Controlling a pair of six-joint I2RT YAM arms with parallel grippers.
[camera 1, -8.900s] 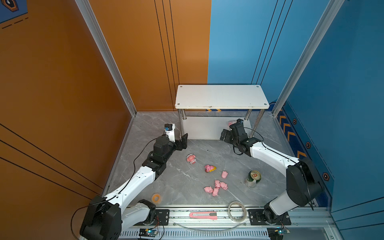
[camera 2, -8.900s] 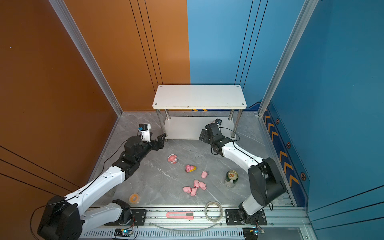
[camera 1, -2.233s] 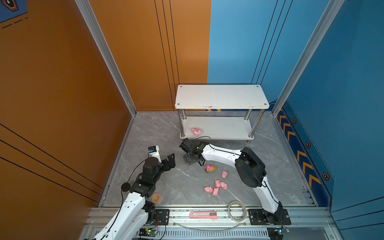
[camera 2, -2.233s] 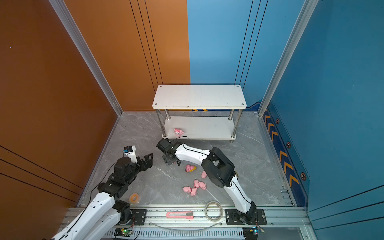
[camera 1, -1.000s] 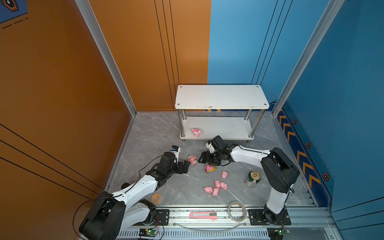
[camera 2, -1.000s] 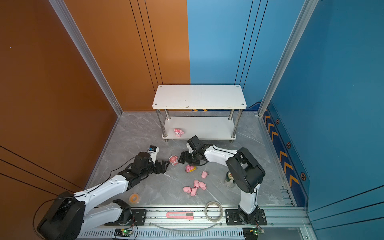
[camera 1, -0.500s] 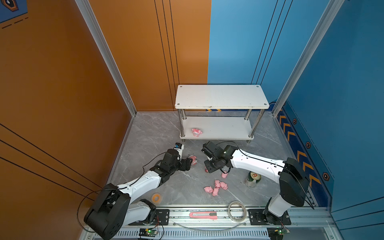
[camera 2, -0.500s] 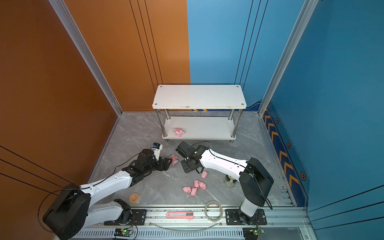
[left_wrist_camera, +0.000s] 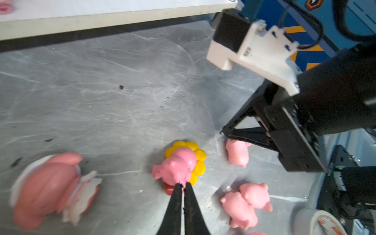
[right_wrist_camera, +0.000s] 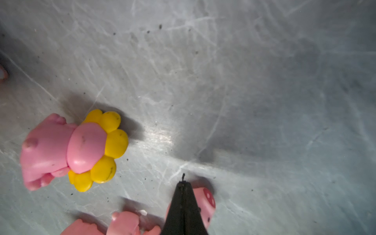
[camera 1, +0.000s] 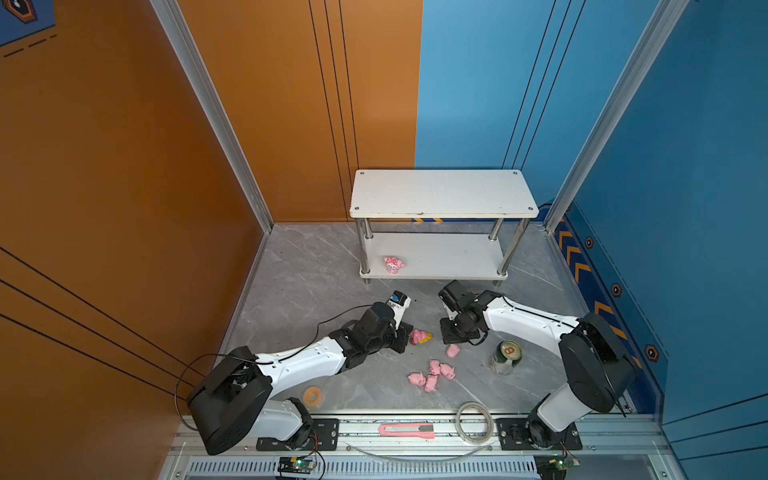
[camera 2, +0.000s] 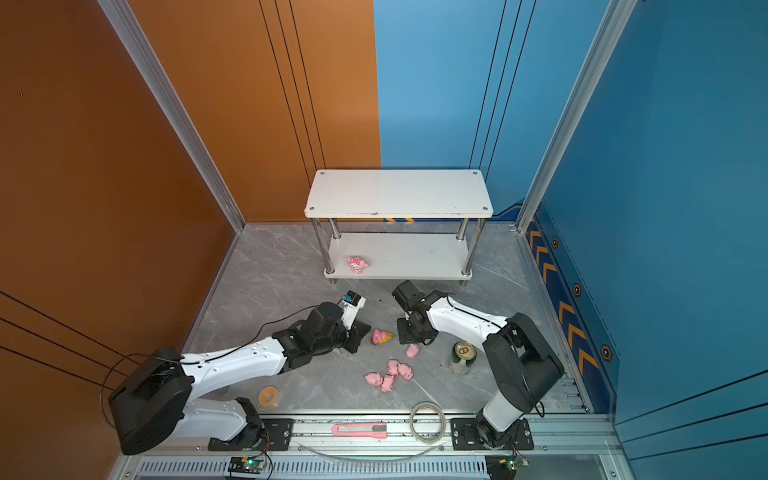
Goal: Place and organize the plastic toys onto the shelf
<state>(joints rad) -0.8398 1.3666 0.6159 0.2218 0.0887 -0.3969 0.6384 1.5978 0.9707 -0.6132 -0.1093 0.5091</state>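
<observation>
Here the left jaws are shut, their tips in the air above the sunflower toy on the table. The right jaws are shut too, over one pig. Four pigs cluster nearby. A pink toy sits on the shelf's lower tier.

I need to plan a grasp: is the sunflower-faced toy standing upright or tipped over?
Tipped over: the sunflower-faced toy lies on the floor, body and yellow petals both resting on it.
</observation>
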